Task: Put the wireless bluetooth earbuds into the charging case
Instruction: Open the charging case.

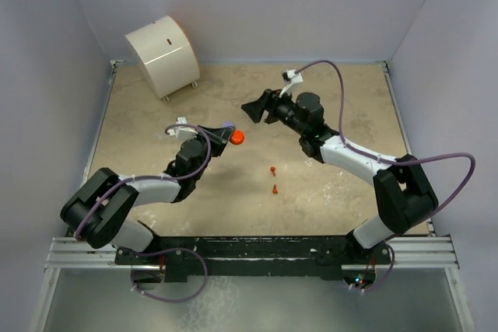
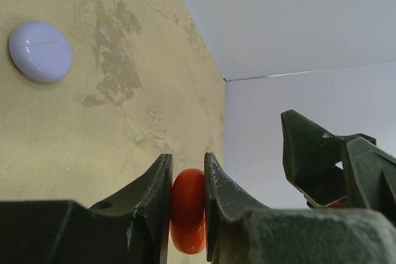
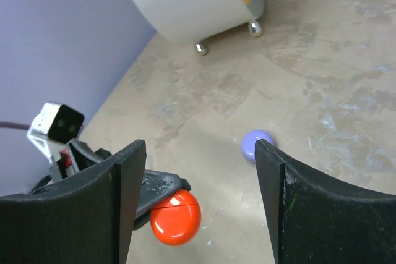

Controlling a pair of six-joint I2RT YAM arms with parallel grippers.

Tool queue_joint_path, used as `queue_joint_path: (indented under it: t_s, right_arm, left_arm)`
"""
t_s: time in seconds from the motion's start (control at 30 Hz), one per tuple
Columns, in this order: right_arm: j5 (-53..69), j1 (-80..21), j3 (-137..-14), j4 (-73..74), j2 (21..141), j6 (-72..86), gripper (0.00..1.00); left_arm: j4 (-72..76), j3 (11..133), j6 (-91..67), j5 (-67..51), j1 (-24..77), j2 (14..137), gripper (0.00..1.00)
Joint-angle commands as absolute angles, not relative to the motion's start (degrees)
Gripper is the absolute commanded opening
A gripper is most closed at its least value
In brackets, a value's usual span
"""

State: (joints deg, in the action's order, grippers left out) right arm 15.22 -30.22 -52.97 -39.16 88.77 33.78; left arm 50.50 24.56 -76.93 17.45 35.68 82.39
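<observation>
The left gripper (image 2: pixel 187 164) is pinched tight on a glossy red-orange round charging case (image 2: pixel 187 214). The right gripper (image 3: pixel 200 153) gapes wide and empty, facing that case. Two tiny red-orange stemmed earbuds (image 1: pixel 273 169) lie on the beige tabletop (image 1: pixel 156 114) nearer the bases than both sets of fingertips, touching neither. A lilac round case (image 3: pixel 257 144) rests beyond the right fingers.

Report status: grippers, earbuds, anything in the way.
Left gripper shut on red-orange case. Right gripper open beside it, empty. Two red-orange earbuds loose on table, not yet in. Nothing seen blocking them.

Pale lavender walls (image 1: pixel 257 5) — mottled beige tabletop (image 1: pixel 366 99); white drum-shaped unit (image 1: pixel 162 54) in far-left corner.
</observation>
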Motion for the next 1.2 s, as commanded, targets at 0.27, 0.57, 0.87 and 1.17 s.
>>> queue_joint_path:
  t_s: [0.27,0.57,0.87,1.17]
  right_arm:
    - [-11.31,-38.86,-55.88,-24.36,88.26,23.28,0.74]
    - [-11.35,-40.54,-52.38,-25.5,86.57,24.01,0.74]
    - [-14.37,-41.07,-50.77,-24.42,82.93,24.96,0.74]
    - [-13.45,-42.12,-51.24,-23.99,83.47,24.51,0.74]
  left_arm:
    - [49.13,30.74,-81.18,22.03,35.53,83.66,0.0]
    - [50.03,32.51,-81.44,21.5,35.59,85.54,0.0]
    - [49.93,32.13,-81.37,22.09,35.57,87.13,0.0]
    - [50.27,33.02,-81.54,21.85,35.6,88.32,0.0]
